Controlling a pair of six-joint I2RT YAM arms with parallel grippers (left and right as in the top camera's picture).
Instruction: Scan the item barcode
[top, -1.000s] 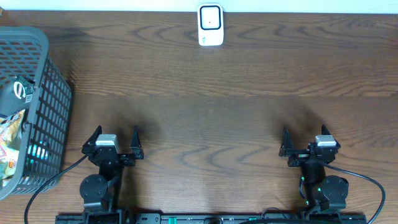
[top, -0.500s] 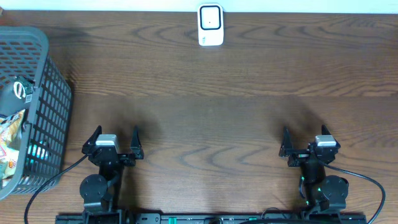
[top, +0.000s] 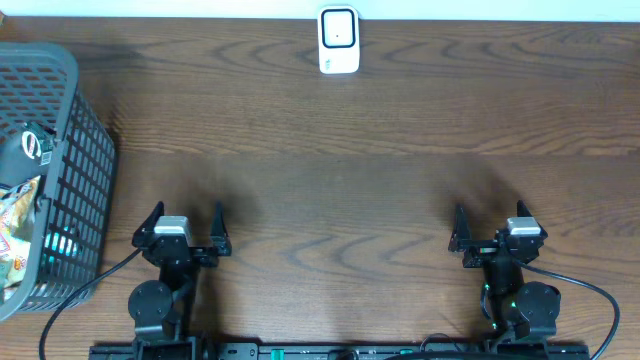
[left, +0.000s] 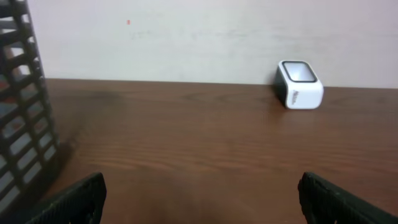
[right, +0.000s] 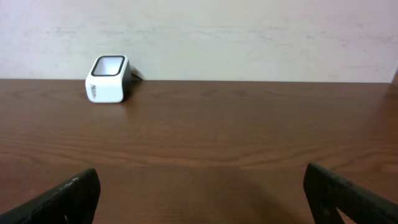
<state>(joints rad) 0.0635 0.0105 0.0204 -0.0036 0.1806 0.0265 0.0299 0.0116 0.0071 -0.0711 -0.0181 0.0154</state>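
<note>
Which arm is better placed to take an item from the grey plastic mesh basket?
The left. The left gripper, open, sits near the grey plastic mesh basket of packaged items; the right gripper, also open, is far across the dark wooden table.

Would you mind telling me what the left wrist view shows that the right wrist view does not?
Only the left wrist view shows the dark mesh basket, at its left edge, and the open left pincer. Only the right wrist view shows the open right pincer. Both show the white scanner standing on the brown wooden table near the pale wall.
</note>
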